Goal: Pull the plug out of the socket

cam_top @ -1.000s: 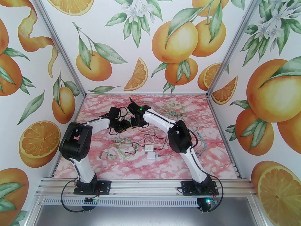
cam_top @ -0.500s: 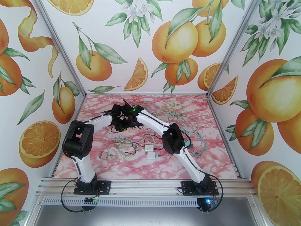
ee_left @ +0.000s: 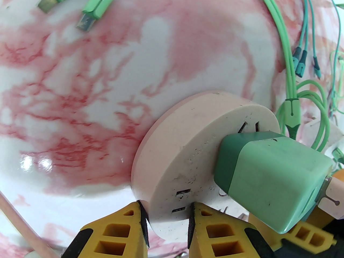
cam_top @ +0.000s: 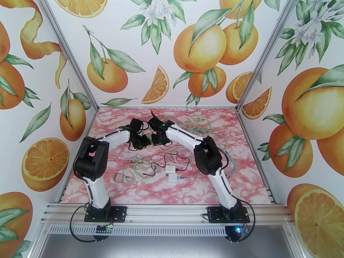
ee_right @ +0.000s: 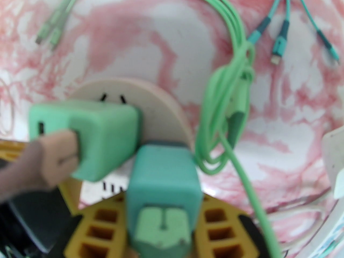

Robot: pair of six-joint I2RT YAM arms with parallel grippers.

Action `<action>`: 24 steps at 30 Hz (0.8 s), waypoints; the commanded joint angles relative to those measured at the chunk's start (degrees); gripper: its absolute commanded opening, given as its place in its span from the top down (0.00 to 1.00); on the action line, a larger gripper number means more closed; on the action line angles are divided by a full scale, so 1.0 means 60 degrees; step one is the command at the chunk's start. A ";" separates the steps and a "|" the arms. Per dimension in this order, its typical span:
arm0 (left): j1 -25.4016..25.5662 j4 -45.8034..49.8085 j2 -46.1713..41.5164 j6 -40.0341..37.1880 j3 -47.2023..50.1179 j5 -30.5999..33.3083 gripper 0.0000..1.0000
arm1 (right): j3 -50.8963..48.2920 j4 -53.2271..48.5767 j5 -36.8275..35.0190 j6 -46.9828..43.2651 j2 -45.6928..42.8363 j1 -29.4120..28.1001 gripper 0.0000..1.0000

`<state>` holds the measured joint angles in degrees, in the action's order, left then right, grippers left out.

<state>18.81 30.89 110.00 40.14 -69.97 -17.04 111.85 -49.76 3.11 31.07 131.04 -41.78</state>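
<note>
Left gripper (ee_left: 165, 211) pinches the round socket (ee_left: 188, 144) by its rim. Right gripper (ee_right: 164, 214) grips the teal plug (ee_right: 164, 171). Plug looks seated, not yet out; the pull remains.

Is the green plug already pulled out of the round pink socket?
No, the green plug sits flush against the face of the round socket, whose rim the left hand pinches.
</note>
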 commanded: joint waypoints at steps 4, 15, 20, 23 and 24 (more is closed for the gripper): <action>0.0687 0.0633 0.2098 -0.0027 0.0885 0.0660 0.73 | 0.1629 -0.0057 0.0745 -0.0821 -0.0208 -0.1150 0.84; 0.0733 0.0666 0.2182 -0.0040 0.0836 0.0611 0.74 | 0.3373 -0.1741 -0.0854 -0.1776 0.1035 -0.2407 0.85; 0.0612 0.0835 0.1853 -0.0127 0.0843 0.0845 0.74 | 0.2866 -0.1422 -0.0681 -0.1496 0.0453 -0.1775 0.85; 0.0419 0.0983 0.1481 -0.0221 0.0852 0.0993 0.74 | 0.2269 -0.1129 -0.0768 -0.1416 -0.0108 -0.1344 0.85; 0.0355 0.1060 0.1340 -0.0278 0.0867 0.1078 0.74 | 0.2029 -0.0974 -0.0706 -0.1388 -0.0295 -0.1167 0.84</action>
<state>18.98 28.88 110.69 40.07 -70.28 -18.57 125.89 -63.83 -9.72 24.32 134.61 -47.83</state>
